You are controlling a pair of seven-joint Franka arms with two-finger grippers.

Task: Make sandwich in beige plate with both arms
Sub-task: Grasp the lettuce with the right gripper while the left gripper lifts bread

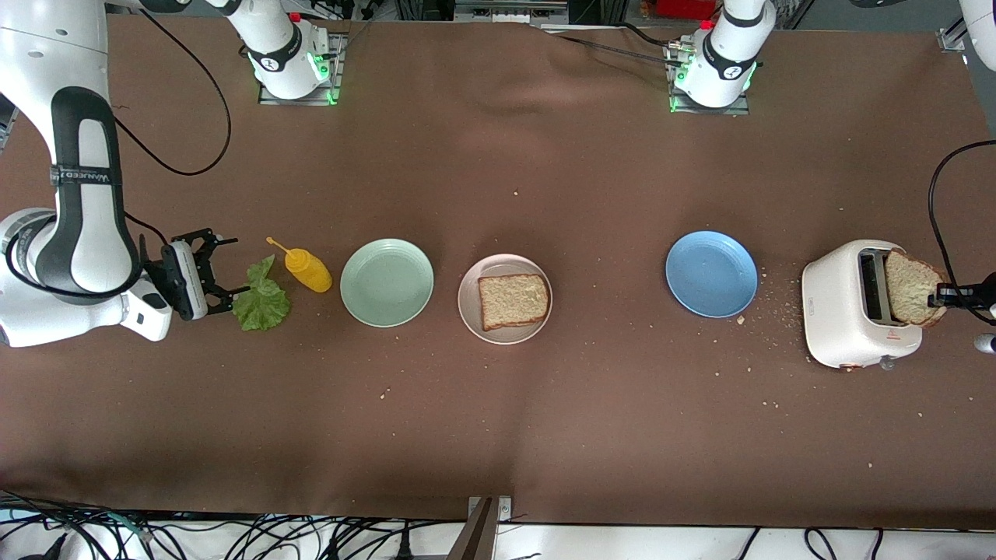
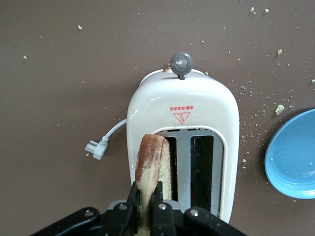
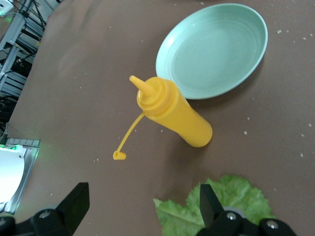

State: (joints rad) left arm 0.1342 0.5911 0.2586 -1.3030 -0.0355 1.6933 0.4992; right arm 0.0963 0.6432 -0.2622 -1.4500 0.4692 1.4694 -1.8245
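Observation:
The beige plate lies mid-table with one toasted bread slice flat on it. A second bread slice stands partly out of a slot of the white toaster, and my left gripper is shut on its upper edge. A ruffled green lettuce leaf lies on the cloth toward the right arm's end. My right gripper hangs open just beside it, one finger over the leaf's edge, nothing held.
A yellow squeeze bottle lies on its side between the lettuce and a mint-green plate. A blue plate sits beside the toaster, with crumbs scattered around. The toaster's plug lies loose.

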